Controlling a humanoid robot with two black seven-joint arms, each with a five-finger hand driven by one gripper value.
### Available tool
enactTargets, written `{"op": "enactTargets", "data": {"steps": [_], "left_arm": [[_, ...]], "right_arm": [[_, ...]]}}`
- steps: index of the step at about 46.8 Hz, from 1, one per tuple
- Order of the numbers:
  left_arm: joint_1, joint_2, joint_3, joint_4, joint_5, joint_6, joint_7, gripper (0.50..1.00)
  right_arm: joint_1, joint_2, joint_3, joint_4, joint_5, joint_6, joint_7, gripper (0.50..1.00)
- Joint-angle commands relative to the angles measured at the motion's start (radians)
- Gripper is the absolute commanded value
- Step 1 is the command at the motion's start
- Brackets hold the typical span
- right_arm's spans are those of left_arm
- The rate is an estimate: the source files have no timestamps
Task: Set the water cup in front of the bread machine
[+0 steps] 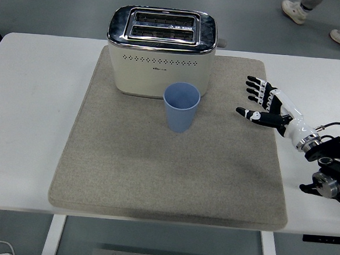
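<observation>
Cup [181, 106] stood upright on the mat [155, 167], just in front of the toaster [161, 51], so the placing looked done, while the right hand [268, 105], fingers spread and empty, hovered well apart near the mat's right edge.

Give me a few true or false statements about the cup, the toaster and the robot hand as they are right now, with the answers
1. The blue cup stands upright on the grey mat. True.
2. The right hand grips the cup. False: its fingers are spread, it holds nothing and it is well apart from the cup, to its right.
3. The cup is just in front of the toaster. True.
4. The toaster has bread in its slots. False: both slots look empty.
5. The left hand rests on the mat. False: no left hand is in view.
</observation>
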Motion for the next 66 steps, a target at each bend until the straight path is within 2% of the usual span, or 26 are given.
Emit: {"op": "enactTargets", "data": {"steps": [1, 11, 19, 24, 37, 55, 58, 63, 66], "left_arm": [[0.000, 0.000, 0.000, -0.001, 0.000, 0.000, 0.000, 1.000], [0.000, 0.000, 0.000, 0.001, 0.000, 0.000, 0.000, 1.000], [0.000, 0.000, 0.000, -0.001, 0.000, 0.000, 0.000, 1.000], [0.000, 0.000, 0.000, -0.001, 0.000, 0.000, -0.001, 1.000], [-0.001, 0.000, 0.000, -0.001, 0.000, 0.000, 0.000, 1.000], [0.000, 0.000, 0.000, 0.001, 0.000, 0.000, 0.000, 1.000], [0.000, 0.000, 0.000, 0.001, 0.000, 0.000, 0.000, 1.000], [0.000, 0.000, 0.000, 0.001, 0.000, 0.000, -0.001, 1.000], [0.000, 0.000, 0.000, 0.001, 0.000, 0.000, -0.001, 1.000]], "right_arm": [[0.016, -0.003, 0.000, -0.002, 0.027, 0.007, -0.037, 0.921], [0.070, -0.004, -0.003, -0.002, 0.093, 0.008, -0.124, 0.921], [0.116, -0.004, -0.004, -0.011, 0.165, 0.013, -0.262, 0.921], [0.140, -0.003, -0.003, -0.012, 0.194, 0.013, -0.304, 0.921], [0.197, 0.016, -0.016, -0.052, 0.245, 0.013, -0.334, 0.921], [0.236, 0.054, -0.009, -0.113, 0.247, 0.018, -0.334, 0.921], [0.246, 0.072, -0.016, -0.133, 0.250, 0.042, -0.334, 0.921], [0.263, 0.091, -0.019, -0.195, 0.283, 0.142, -0.336, 0.921], [0.271, 0.095, -0.016, -0.225, 0.325, 0.160, -0.336, 0.921]]}}
